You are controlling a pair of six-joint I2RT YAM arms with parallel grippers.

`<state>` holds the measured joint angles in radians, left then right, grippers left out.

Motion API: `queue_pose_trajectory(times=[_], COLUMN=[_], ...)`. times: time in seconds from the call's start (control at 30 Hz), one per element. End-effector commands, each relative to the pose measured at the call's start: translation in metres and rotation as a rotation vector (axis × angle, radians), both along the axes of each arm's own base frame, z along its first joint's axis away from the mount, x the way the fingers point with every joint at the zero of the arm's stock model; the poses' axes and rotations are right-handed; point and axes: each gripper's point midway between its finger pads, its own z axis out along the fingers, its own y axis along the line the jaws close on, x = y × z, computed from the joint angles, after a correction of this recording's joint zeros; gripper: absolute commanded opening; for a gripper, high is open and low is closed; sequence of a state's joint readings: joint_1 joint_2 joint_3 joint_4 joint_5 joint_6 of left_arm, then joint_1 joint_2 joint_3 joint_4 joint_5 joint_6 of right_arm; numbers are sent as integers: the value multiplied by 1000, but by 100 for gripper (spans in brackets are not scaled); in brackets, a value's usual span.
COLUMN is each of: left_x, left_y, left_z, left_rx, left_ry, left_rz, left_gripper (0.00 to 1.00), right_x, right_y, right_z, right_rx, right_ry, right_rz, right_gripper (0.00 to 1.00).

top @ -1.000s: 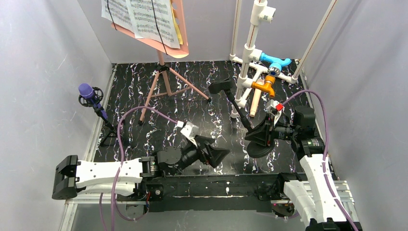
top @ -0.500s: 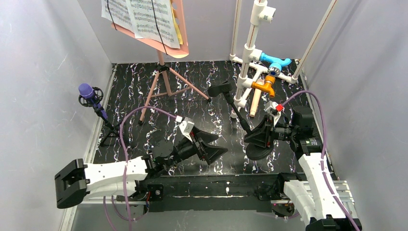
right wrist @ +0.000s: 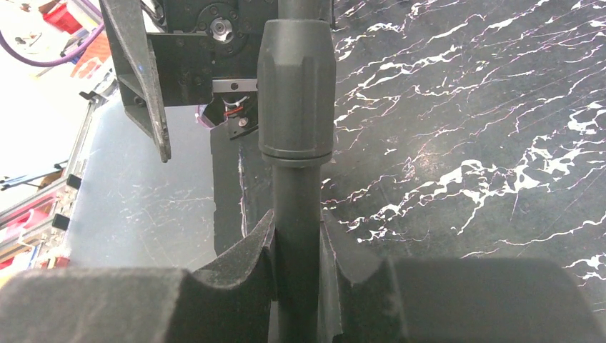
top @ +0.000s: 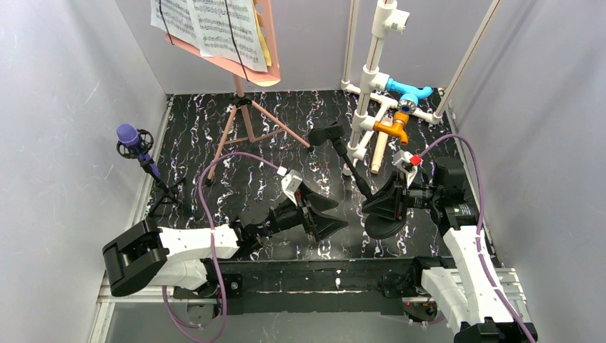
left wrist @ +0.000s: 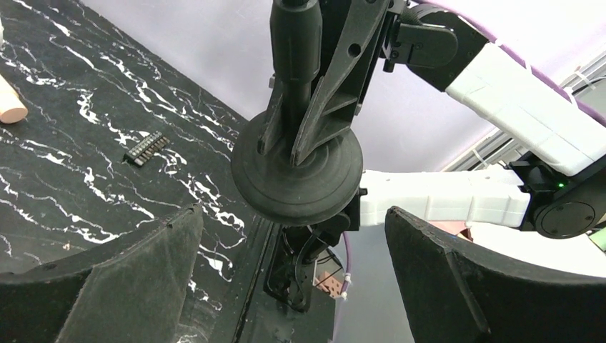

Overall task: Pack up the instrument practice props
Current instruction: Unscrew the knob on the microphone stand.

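Observation:
My right gripper is shut on the pole of a black stand. The stand tilts, its round base near the table's front and its empty clip toward the back. My left gripper is open, its fingers either side of the base and a little short of it. The pink sheet-music holder carries printed pages on tripod legs at the back. A purple microphone sits on a small black tripod at left. A beige rod lies by the pipes.
The white pipe frame with blue and orange fittings stands at the back right, close behind the stand. A small black toothed part lies on the marbled mat. Grey walls close in on three sides.
My left arm has turned its gripper and shifted slightly, keeping its open fingers close to the stand's round base. The right gripper and the stand have stayed put.

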<state>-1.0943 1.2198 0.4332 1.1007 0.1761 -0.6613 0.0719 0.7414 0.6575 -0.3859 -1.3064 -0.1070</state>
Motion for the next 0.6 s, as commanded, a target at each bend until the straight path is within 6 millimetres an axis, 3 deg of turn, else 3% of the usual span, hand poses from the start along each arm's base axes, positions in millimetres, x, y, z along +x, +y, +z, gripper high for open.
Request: queue_pose_trajectory(times=[0.0, 0.27, 0.57], left_x=[3, 8, 36], left_y=[-5, -24, -41], left_z=[31, 46, 67], left_rx=[-80, -151, -225], left_ry=[-75, -172, -130], left_rz=[-11, -45, 47], left_gripper=[98, 94, 81], right_x=[-5, -6, -8], right_y=[1, 1, 1], right_z=[13, 13, 12], right_rx=[33, 36, 40], right_ry=[-67, -64, -64], right_rz=[49, 55, 64], right_gripper=[1, 1, 1])
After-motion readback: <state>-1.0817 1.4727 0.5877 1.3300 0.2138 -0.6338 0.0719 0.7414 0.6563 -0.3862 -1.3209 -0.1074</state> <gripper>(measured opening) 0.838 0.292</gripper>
